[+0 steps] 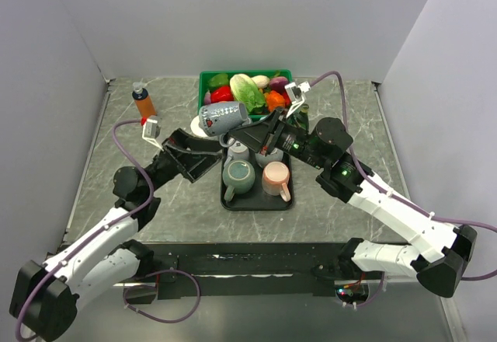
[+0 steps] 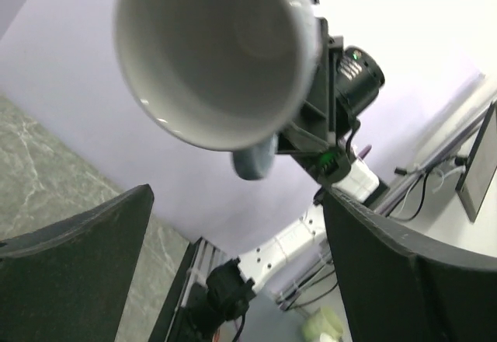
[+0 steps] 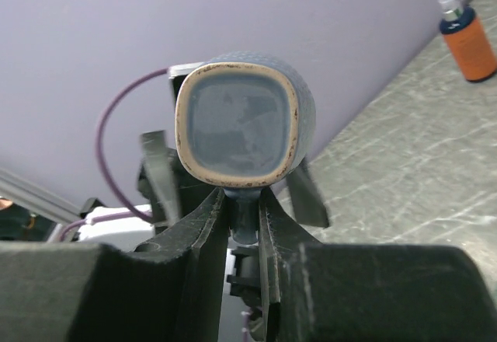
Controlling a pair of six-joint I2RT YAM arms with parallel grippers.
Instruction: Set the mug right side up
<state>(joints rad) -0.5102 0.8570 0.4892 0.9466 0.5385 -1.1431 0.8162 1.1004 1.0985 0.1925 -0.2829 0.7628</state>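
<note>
Right gripper (image 3: pixel 243 202) pinches the mug (image 3: pixel 237 124) by its handle (image 3: pixel 245 229), mouth facing the wide-spread left gripper (image 2: pixel 237 237).

Overhead view down onto table (image 1: pixel 186 210); both wrist views close, opposite ends of one mug (image 2: pixel 217 54)

Two pincers: left pincer (image 1: pixel 218 154), right pincer (image 1: pixel 237 134). We counted five mugs as best we could tell: one blue-grey mug (image 1: pixel 224 114) in the right pincer, and below it one green mug (image 1: pixel 238 177), one pink mug (image 1: pixel 276 176) and two pale mugs (image 1: pixel 237 152), partly hidden. One black tray (image 1: pixel 256 203) under those. One green crate (image 1: pixel 203 87) beyond the pincers. One orange bottle (image 1: pixel 144 103) left of the left pincer.
</note>
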